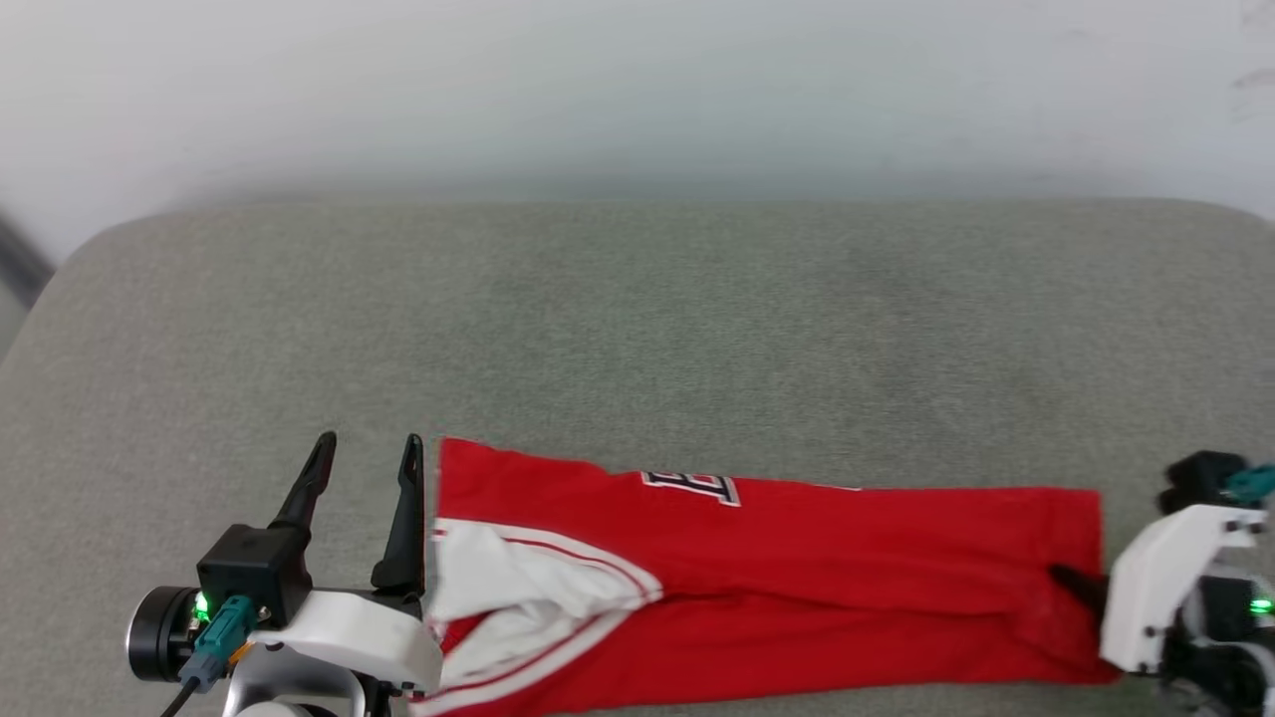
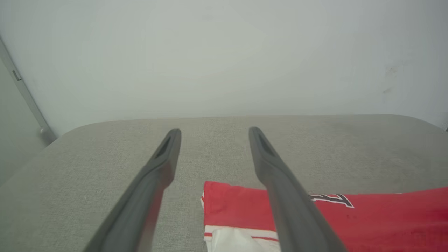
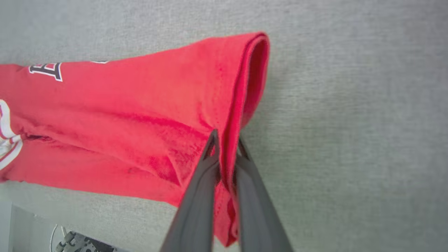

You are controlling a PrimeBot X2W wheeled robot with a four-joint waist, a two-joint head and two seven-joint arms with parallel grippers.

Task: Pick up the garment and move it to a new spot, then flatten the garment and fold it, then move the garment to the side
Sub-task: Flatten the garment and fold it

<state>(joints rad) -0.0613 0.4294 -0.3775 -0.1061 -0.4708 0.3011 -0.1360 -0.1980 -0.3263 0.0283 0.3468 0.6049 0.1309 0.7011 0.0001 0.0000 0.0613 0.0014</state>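
Pinching one garment [image 1: 797, 558], right gripper [image 3: 227, 138] is clenched; left gripper [image 1: 370, 440] gapes empty.

Head view downward over grey surface [image 1: 637, 299]; wrist views close (all share garment [image 1: 797, 558]).

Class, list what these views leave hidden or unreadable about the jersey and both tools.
Lettering on the jersey: head view, mostly folded under.
The jersey's near edge: head view, cut by the bottom edge.
Right tool: head view, fingers mostly behind its white wrist housing.
Lettering's start: left wrist view, behind the left tool's finger.
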